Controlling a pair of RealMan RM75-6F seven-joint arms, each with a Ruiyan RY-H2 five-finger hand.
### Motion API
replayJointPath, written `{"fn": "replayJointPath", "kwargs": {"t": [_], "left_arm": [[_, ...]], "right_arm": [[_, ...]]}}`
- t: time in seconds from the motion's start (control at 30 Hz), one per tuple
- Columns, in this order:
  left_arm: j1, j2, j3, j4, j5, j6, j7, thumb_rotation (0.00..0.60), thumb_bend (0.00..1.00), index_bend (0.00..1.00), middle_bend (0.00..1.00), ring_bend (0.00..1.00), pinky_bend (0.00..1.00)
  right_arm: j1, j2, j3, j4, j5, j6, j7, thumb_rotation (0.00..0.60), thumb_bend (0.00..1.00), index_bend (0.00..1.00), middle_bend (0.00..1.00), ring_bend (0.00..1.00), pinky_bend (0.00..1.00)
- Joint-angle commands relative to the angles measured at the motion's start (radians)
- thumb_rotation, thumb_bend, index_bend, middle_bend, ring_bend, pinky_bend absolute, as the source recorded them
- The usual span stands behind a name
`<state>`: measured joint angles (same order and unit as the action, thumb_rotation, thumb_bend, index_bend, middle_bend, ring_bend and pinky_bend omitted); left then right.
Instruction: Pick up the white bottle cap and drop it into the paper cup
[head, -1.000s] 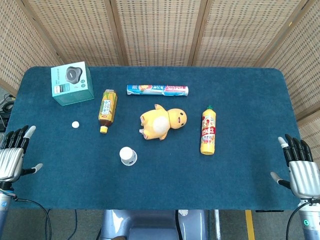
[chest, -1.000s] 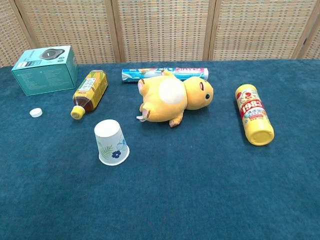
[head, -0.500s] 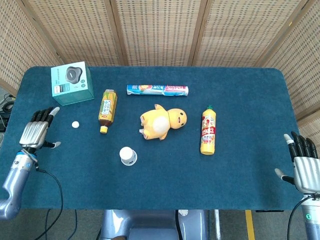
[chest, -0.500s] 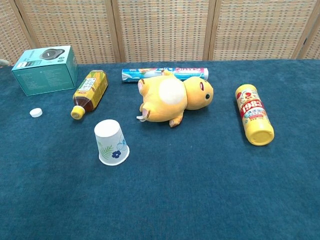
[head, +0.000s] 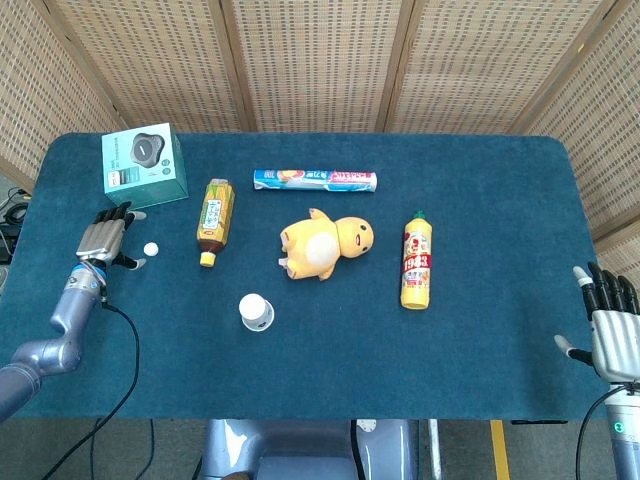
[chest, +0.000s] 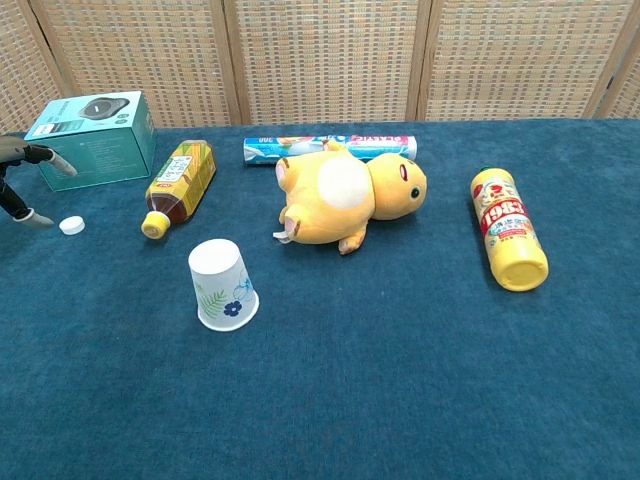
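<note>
A small white bottle cap (head: 151, 249) (chest: 71, 226) lies on the blue table, left of the tea bottle. The paper cup (head: 256, 312) (chest: 222, 285) stands in front of it, nearer the middle, white with a blue flower print. My left hand (head: 108, 237) (chest: 22, 180) hovers just left of the cap with its fingers spread and nothing in them. Only its fingertips show at the left edge of the chest view. My right hand (head: 611, 334) hangs open off the table's right front corner, far from both.
A teal box (head: 144, 166) stands behind the cap. A tea bottle (head: 214, 217) lies to the cap's right. A yellow plush toy (head: 326, 243), a long wrapped roll (head: 315, 180) and a yellow sauce bottle (head: 416, 262) lie further right.
My left hand has travelled from the table's front left edge forward and inward to just beside the cap. My right hand has drifted slightly down and to the right.
</note>
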<state>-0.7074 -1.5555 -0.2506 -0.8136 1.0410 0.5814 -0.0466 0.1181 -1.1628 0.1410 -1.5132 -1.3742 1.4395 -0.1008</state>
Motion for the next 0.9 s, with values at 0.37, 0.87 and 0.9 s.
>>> {"fn": "replayJointPath", "kwargs": {"t": [0.37,0.87,0.9], "left_arm": [[-0.067,-0.087,-0.010,0.152,-0.030,-0.091,-0.010,0.600,0.24,0.29,0.00,0.00,0.00],[-0.083,-0.155,-0.001,0.273,-0.005,-0.135,-0.046,0.600,0.27,0.38,0.00,0.00,0.00],[-0.083,-0.156,-0.001,0.275,-0.003,-0.136,-0.049,0.600,0.28,0.39,0.00,0.00,0.00]], "right_arm": [[0.008,-0.009,0.003,0.013,0.017,-0.017,-0.008,0.600,0.00,0.06,0.00,0.00,0.00],[0.010,-0.014,0.006,0.020,0.036,-0.027,-0.011,0.600,0.00,0.06,0.00,0.00,0.00],[0.010,-0.014,0.006,0.020,0.037,-0.028,-0.010,0.600,0.00,0.06,0.00,0.00,0.00]]}}
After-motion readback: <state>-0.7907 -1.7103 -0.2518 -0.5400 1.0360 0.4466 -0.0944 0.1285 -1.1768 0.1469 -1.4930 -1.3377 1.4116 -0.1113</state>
